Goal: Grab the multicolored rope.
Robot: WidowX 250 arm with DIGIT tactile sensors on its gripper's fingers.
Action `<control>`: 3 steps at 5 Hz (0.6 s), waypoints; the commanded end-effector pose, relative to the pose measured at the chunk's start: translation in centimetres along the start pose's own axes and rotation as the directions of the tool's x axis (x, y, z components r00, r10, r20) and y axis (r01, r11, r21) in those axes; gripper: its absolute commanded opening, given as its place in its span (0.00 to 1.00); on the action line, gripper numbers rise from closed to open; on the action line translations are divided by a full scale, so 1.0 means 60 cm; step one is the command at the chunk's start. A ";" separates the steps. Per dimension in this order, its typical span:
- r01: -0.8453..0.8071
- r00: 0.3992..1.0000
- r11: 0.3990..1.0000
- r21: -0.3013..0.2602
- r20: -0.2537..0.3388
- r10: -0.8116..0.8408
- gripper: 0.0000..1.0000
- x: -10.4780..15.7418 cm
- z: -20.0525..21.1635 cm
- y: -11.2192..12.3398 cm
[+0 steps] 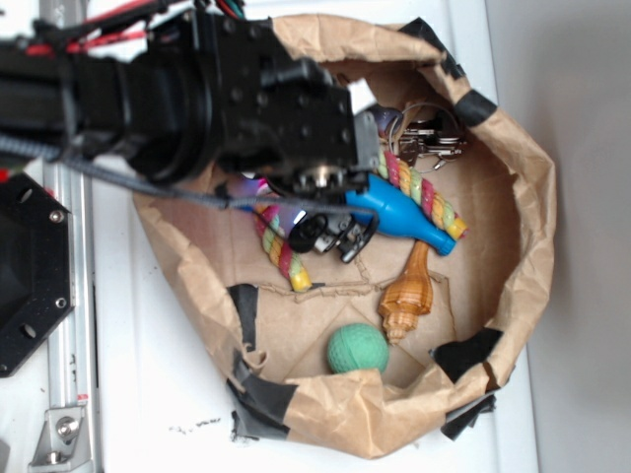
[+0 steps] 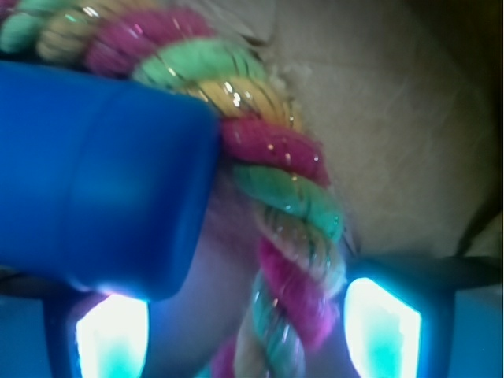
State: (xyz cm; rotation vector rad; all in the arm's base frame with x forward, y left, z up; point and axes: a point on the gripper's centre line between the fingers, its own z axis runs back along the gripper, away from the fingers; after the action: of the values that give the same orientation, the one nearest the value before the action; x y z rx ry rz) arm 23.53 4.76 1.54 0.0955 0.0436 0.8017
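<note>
The multicolored rope (image 1: 281, 248), twisted pink, yellow and green strands, lies arched inside the brown paper bag (image 1: 523, 227); its other leg passes behind the blue bottle-shaped toy (image 1: 404, 217). My gripper (image 1: 333, 235) hangs low over the rope's left part, beside the blue toy. In the wrist view the rope (image 2: 287, 213) runs down between my two lit fingers (image 2: 110, 335), closer to the right one, with a wide gap on the left. The gripper (image 2: 246, 327) is open. The blue toy (image 2: 94, 173) fills the left of that view, partly over the left finger.
Also in the bag are a green ball (image 1: 357, 349), a carved wooden spindle-shaped toy (image 1: 409, 294) and a metal ring with clips (image 1: 429, 138) at the back. Black tape patches (image 1: 258, 394) hold the bag's rim. The robot's arm (image 1: 148, 89) covers the upper left.
</note>
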 end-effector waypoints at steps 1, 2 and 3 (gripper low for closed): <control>0.015 0.997 0.998 0.062 0.074 -0.020 1.00 0.024 -0.055 0.006; 0.047 0.995 0.997 0.067 0.085 -0.052 0.00 0.012 -0.059 0.004; 0.059 0.992 0.994 0.094 0.104 -0.069 0.00 0.004 -0.059 0.005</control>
State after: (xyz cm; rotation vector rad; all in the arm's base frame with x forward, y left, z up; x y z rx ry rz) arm 26.05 4.87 0.17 0.1895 -0.1121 0.7268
